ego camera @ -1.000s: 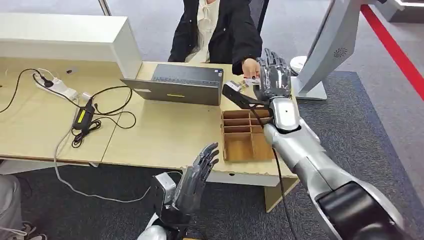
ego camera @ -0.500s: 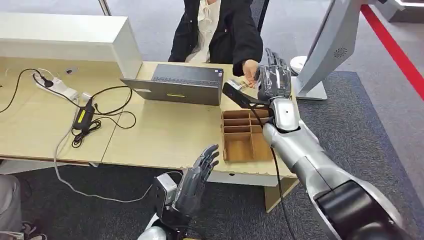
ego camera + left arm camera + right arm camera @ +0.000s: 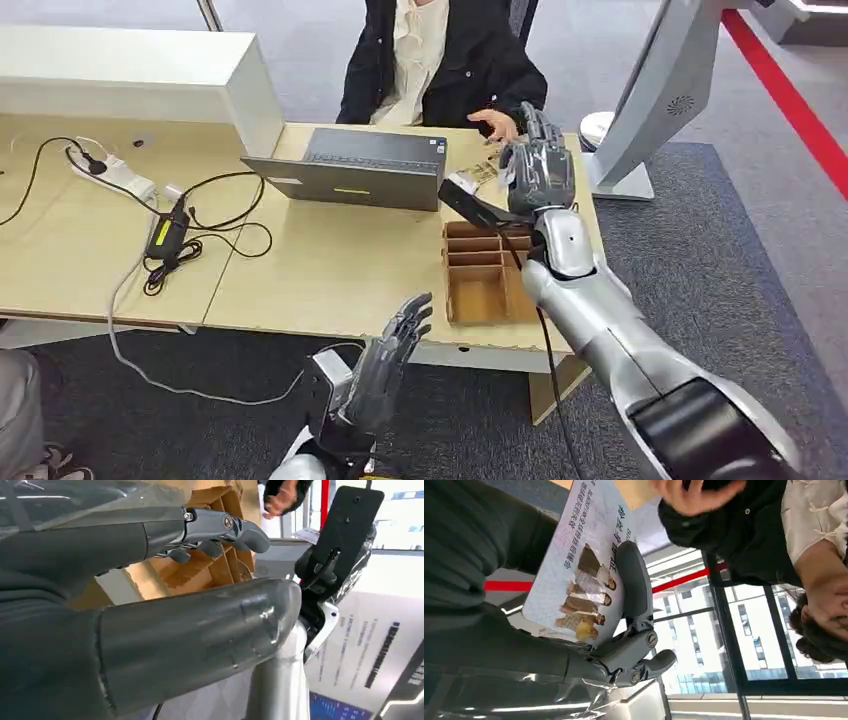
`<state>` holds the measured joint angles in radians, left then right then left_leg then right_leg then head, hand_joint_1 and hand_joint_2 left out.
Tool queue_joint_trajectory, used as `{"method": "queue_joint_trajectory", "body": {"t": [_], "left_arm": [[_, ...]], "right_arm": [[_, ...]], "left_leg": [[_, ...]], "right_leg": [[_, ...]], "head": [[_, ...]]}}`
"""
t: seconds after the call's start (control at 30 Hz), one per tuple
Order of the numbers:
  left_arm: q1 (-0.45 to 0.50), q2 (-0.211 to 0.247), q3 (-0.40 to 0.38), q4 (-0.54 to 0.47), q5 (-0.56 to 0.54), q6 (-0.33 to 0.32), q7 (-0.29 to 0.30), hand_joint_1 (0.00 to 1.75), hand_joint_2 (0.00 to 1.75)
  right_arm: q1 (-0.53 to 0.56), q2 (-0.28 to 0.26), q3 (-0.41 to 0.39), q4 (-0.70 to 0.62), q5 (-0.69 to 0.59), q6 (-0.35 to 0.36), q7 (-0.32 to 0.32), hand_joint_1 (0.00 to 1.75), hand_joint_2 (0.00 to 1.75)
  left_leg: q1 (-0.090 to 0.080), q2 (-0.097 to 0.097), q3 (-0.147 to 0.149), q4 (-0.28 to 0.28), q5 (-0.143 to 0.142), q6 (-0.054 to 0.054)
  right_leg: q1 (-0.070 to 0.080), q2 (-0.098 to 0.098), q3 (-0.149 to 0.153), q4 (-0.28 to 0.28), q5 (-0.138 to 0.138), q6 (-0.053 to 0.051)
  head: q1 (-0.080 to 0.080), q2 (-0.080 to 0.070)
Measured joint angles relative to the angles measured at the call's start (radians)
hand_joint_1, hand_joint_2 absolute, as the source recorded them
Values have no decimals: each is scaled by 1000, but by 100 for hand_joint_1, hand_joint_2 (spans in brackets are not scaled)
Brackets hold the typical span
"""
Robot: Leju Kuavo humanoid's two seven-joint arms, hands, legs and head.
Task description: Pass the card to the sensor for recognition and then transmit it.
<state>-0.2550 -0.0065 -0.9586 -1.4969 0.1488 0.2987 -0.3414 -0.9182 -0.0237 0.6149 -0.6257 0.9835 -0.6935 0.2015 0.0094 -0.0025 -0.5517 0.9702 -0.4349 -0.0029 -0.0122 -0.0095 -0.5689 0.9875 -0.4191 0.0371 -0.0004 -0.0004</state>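
My right hand [image 3: 537, 165] is stretched over the far right of the desk and holds a white card [image 3: 486, 173] printed with small figures. In the right wrist view the card [image 3: 584, 565] lies against my palm under one dark finger [image 3: 635, 582]. The card hangs just above the black tilted camera on my right wrist. A person's hand [image 3: 495, 122] hovers just beyond the card, apart from it. My left hand [image 3: 392, 358] is open, low in front of the desk edge, holding nothing.
A grey laptop [image 3: 350, 170] sits left of the wrist camera. A power strip [image 3: 115, 178] and black cables [image 3: 175, 235] lie on the left of the desk. A person in a dark jacket [image 3: 440, 60] sits behind the desk. A grey kiosk stand [image 3: 650, 100] rises at the right.
The person's hand, which was at the card, has drawn back toward their body. My right hand has shifted slightly with the card. My left hand has barely moved.
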Motion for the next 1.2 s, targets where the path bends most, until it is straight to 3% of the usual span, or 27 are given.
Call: {"method": "queue_joint_trajectory", "body": {"t": [0.23,0.4,0.77,1.2], "left_arm": [[25,17,3,-26,-19,8,16,0,0],[43,28,5,-47,-26,10,26,0,0],[56,35,13,-72,-53,7,37,0,0],[68,35,27,-83,-67,10,45,0,0]], "right_arm": [[60,-67,-69,-103,-1,-1,46,175,175],[107,-127,-158,-164,-44,-2,40,175,175],[207,-202,-327,-259,-6,-3,71,175,175],[301,-217,-415,-240,-3,-3,39,175,175]], "left_leg": [[0,0,0,0,0,0],[0,0,0,0,0,0],[0,0,0,0,0,0],[0,0,0,0,-1,0]], "right_leg": [[0,0,0,0,0,0],[0,0,0,0,0,0],[0,0,0,0,0,0],[0,0,0,0,-1,0]], "head": [[0,0],[0,0],[0,0],[0,0]]}}
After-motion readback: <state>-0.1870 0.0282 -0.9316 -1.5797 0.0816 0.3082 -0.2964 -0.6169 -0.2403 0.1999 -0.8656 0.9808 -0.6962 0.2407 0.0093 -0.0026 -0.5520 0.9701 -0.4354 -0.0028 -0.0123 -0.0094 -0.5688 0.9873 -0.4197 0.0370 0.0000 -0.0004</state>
